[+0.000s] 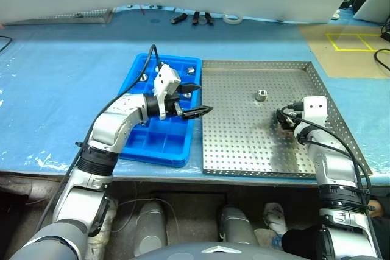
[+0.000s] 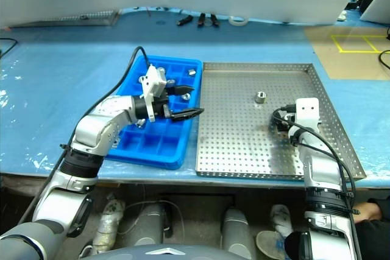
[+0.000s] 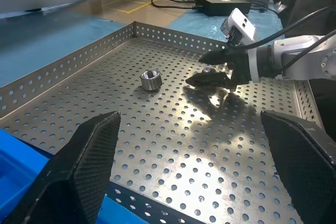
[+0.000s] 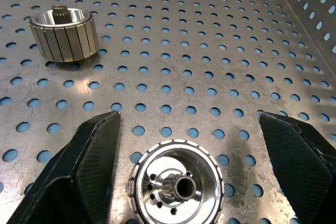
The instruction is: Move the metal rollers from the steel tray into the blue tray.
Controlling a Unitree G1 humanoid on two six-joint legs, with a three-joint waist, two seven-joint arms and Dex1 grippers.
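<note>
A large shallow square tray of grey perforated sheet metal is set on a blue-covered table, just beside a bright blue compartmented plastic tray. Two small shiny silver metal rollers are seen on the steel tray. The open left gripper is held over the blue tray's edge; the right gripper is lowered over the steel tray.

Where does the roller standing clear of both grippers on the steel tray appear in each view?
Left eye: roller on the steel tray, beyond the right gripper.
Right eye: roller, same spot.
Left wrist: roller between the tray's rim and the right gripper.
Right wrist: roller beyond the second roller.
Shared landmark: the tray's perforated floor.
</note>
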